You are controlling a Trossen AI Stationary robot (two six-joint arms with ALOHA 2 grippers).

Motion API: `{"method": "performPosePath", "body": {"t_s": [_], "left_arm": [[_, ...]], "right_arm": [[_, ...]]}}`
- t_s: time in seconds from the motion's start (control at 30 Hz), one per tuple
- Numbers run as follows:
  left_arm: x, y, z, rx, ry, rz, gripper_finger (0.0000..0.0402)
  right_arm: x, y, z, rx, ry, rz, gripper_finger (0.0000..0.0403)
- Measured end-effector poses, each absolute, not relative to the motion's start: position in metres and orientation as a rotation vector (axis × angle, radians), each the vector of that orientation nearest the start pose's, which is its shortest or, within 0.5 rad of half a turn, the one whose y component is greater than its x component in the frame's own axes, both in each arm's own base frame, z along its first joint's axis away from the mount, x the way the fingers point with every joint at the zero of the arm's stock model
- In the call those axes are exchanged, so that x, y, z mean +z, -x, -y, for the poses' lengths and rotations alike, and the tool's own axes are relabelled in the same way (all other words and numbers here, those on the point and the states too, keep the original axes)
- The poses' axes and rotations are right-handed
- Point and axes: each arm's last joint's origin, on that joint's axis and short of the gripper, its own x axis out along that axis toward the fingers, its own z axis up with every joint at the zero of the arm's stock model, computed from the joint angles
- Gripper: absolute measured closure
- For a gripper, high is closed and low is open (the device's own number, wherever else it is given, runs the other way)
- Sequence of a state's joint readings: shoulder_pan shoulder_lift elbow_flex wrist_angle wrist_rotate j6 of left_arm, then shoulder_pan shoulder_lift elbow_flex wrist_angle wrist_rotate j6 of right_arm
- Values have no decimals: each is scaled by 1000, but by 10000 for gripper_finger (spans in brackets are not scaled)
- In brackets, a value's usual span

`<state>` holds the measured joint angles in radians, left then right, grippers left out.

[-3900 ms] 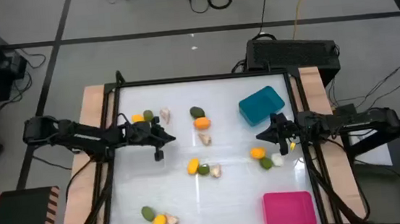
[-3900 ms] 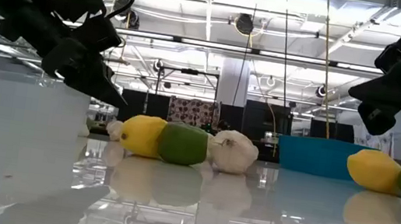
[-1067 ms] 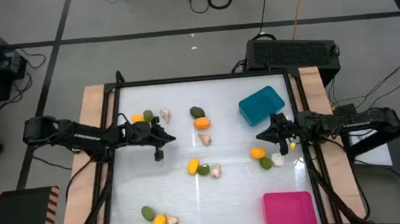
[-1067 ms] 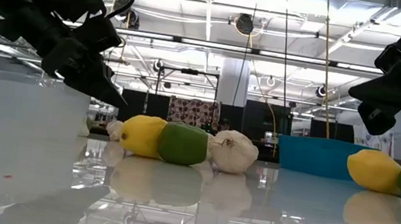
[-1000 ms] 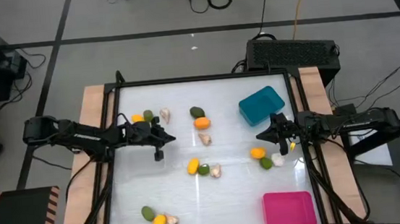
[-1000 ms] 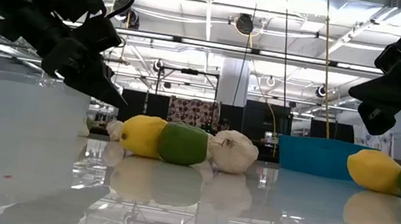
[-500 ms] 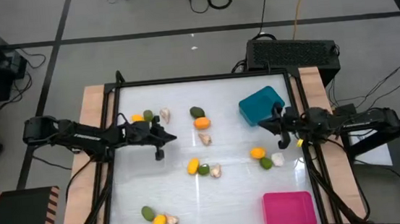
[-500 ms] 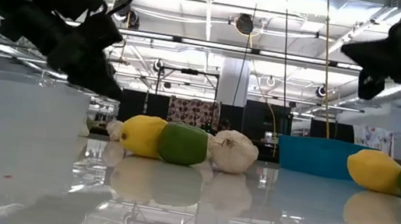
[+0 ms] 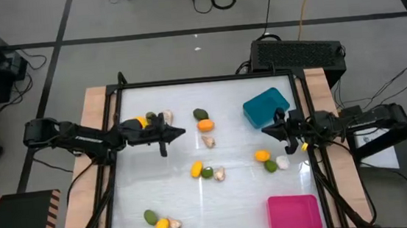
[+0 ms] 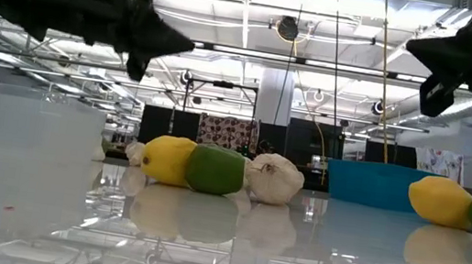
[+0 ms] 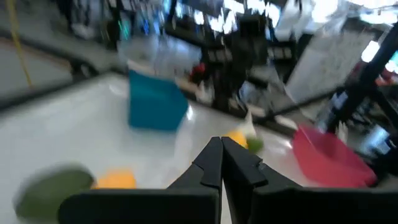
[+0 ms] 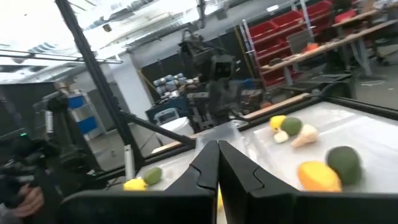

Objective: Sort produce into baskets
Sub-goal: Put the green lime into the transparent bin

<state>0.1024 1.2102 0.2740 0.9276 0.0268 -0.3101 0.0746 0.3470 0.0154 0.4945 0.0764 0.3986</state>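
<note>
Green, yellow-orange and garlic-like produce lies in several small groups on the white table [image 9: 240, 192]: one by my left arm [image 9: 152, 118], one far of centre [image 9: 204, 126], one at centre [image 9: 207, 173], one at right [image 9: 270, 163], one near left [image 9: 161, 222]. The teal basket [image 9: 266, 107] stands at the far right and the pink basket [image 9: 294, 213] at the near right. The clear basket [image 10: 11, 151] shows in the low and right wrist views. My left gripper [image 9: 181, 132] is shut and empty above the table, pointing right. My right gripper [image 9: 265, 131] is shut and empty, beside the teal basket, pointing left.
Wooden side boards [image 9: 96, 108] and a black frame border the table. A black box [image 9: 298, 52] and cables lie on the floor beyond the far edge. Bare table lies between the centre group and the pink basket.
My left gripper has risen and tipped from pointing down to lying about level, its tip swinging toward the table's right and far side. My right gripper has also lifted and tipped up toward level, moving toward the far edge, near the teal basket. The produce has stayed put.
</note>
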Motion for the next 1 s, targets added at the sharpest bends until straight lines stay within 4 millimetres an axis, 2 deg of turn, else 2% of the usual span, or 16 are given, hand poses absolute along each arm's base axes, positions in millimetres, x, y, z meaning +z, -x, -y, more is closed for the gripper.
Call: {"method": "performPosePath", "body": {"t_s": [0.13,0.23,0.4,0.57,0.7,0.8,0.9,1.0], "left_arm": [[206,-224,-22,80,280,85,393],[223,-238,-16,-4,267,48,393],[261,-265,9,-160,151,-118,393],[291,-280,36,-223,-23,-234,393],[285,-286,59,-288,-114,-287,392],[273,-292,73,-260,-184,-308,376],[261,-299,82,-215,-238,-355,339],[258,-308,89,-212,-249,-403,284]], "right_arm": [[189,-123,-11,61,-370,196,403],[190,-128,-13,70,-332,217,403],[194,-141,-15,61,-284,182,403],[206,-167,-22,76,-266,88,403],[212,-193,-35,113,-218,-37,403],[216,-213,-43,116,-176,-127,403],[221,-232,-49,114,-142,-215,403],[225,-245,-53,109,-125,-310,403]]}}
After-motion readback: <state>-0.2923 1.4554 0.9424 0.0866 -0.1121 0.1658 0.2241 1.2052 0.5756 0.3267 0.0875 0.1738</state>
